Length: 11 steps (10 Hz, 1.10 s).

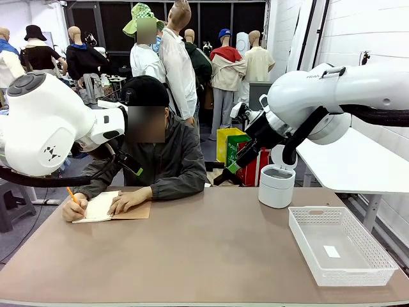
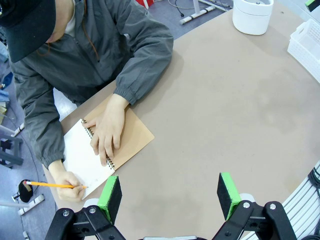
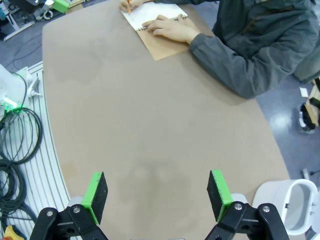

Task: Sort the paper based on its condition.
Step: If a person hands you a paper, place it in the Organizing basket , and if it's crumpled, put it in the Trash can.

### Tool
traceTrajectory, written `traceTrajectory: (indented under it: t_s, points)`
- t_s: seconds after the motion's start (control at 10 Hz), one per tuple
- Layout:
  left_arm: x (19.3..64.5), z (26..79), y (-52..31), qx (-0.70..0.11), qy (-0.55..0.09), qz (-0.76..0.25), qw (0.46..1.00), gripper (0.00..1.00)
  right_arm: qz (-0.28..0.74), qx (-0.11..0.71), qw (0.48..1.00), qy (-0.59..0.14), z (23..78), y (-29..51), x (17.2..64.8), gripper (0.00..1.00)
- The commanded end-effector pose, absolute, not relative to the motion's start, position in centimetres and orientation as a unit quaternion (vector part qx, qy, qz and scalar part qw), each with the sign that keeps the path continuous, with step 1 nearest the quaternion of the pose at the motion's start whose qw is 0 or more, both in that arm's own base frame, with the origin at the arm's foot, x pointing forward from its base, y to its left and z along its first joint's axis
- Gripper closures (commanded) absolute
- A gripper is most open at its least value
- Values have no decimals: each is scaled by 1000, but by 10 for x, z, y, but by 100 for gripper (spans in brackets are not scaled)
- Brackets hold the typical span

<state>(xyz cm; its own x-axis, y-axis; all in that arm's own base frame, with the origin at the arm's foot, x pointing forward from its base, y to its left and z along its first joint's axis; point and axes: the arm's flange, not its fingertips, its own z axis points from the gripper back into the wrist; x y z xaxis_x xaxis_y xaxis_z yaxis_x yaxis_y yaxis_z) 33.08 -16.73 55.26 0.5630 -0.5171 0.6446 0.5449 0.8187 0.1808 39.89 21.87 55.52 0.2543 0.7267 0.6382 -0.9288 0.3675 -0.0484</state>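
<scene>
- A robotics lab or test bay is indicated, rather than a home or an office
- Two white robot arms, the left arm (image 1: pixel 38 128) and the right arm (image 1: pixel 339 89), are mounted at one brown table (image 1: pixel 211 256)
- Black cables (image 3: pixel 17 135) are seen coiled on the white slatted platform just beside the table edge
- A white bin (image 1: pixel 277 187) and a white mesh basket (image 1: pixel 367 252) are set on the tabletop
- A second, white table (image 1: pixel 351 163) is placed along a white panelled wall (image 1: pixel 370 32)
- A person (image 1: pixel 169 163) is seated across the table, writing in a notebook (image 1: pixel 96 208)

Notebook page (image 2: pixel 80 156) partly under hand (image 2: pixel 107 134).
</scene>
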Motion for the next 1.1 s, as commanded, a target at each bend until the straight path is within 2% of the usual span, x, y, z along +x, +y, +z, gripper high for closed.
traceTrajectory:
  t_s: [0.0,1.0]
  points:
    - [331,552,-166,-18,-358,-299,884,0,535,171,774,-292,554,218,399,0]
    - [331,552,-166,-18,-358,-299,884,0,535,171,774,-292,554,218,399,0]
